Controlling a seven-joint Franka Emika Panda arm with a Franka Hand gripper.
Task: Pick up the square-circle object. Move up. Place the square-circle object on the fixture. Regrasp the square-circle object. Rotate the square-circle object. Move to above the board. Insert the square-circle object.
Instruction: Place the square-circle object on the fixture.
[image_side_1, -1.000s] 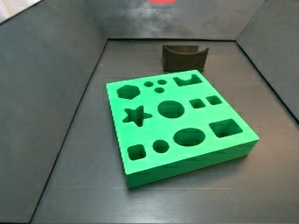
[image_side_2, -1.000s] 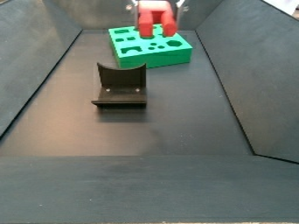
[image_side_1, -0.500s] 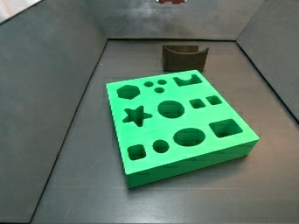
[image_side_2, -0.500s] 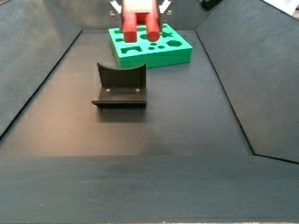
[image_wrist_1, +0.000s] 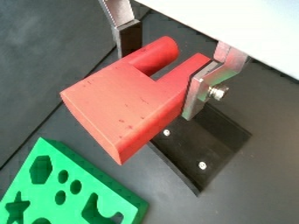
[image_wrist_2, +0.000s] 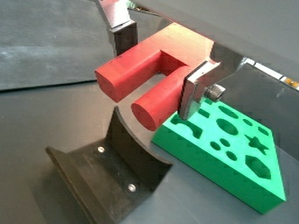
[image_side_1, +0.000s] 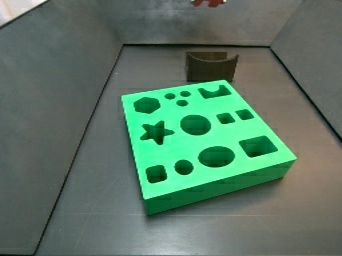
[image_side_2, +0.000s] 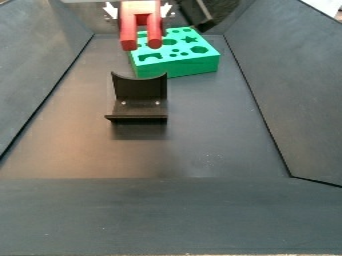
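Note:
The square-circle object (image_wrist_1: 126, 107) is a red block with two prongs, one squared and one rounded. My gripper (image_wrist_1: 163, 65) is shut on it, one silver finger (image_wrist_2: 197, 89) on each outer flank, and it hangs in the air. In a side view the square-circle object (image_side_2: 140, 24) is above the gap between the dark fixture (image_side_2: 138, 97) and the green board (image_side_2: 178, 56), with the gripper (image_side_2: 140, 10) over it. Only the block's tip (image_side_1: 207, 3) shows in a side view, beyond the fixture (image_side_1: 210, 64). The fixture (image_wrist_2: 105, 166) and the board (image_wrist_2: 228, 144) lie below the block.
Sloping dark grey walls (image_side_2: 40, 90) close in the floor on every side. The board (image_side_1: 201, 140) has star, round, square and hexagon holes, all unfilled. The fixture's base plate (image_wrist_1: 211, 147) lies on the floor close to the board's corner (image_wrist_1: 59, 188).
The gripper has carried the red block sideways, off from above the board toward the fixture's side, and the block now hangs slightly tilted. The fixture and board have not moved.

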